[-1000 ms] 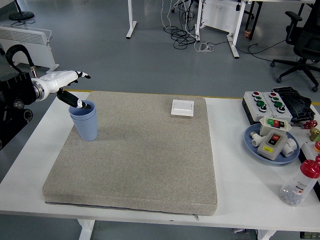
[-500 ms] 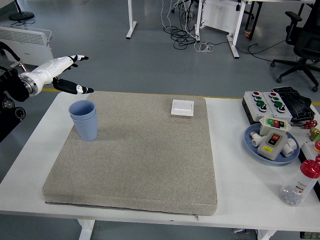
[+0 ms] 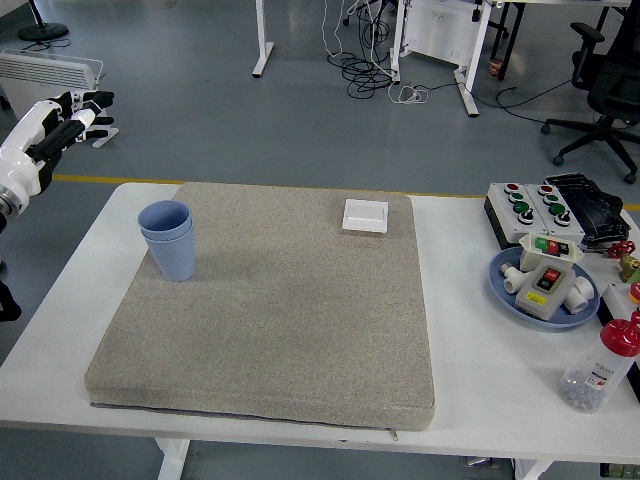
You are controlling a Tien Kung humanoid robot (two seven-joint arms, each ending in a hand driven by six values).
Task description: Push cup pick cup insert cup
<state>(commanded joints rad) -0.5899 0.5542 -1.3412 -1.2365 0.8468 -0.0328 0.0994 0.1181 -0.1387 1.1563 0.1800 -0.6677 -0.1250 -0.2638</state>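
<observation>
A white table seen from above, most of it covered by a grey fabric mat. Clock directions are given from the middle of the mat, twelve o'clock being the far edge.

At about ten o'clock, near the mat's far left corner, stand the blue cups, one nested inside the other so that two rims show stacked. They stand upright with their long axis vertical, mouths open to the ceiling, narrowing toward the base that rests on the mat. Nothing touches them, and the mat around them is bare.

At one o'clock, close to the mat's far edge, a small white square switch plate lies flat. At three o'clock, off the mat on the bare table, are a box with coloured push buttons, a blue plate holding a grey button box and white fittings, and nearer four o'clock a clear bottle with a red cap.

The robot's left hand, white with black fingertips, is raised at the far left edge, toward ten o'clock, beyond the table and well apart from the cups. Its fingers are stretched out loosely and grip nothing. The right hand does not appear.
</observation>
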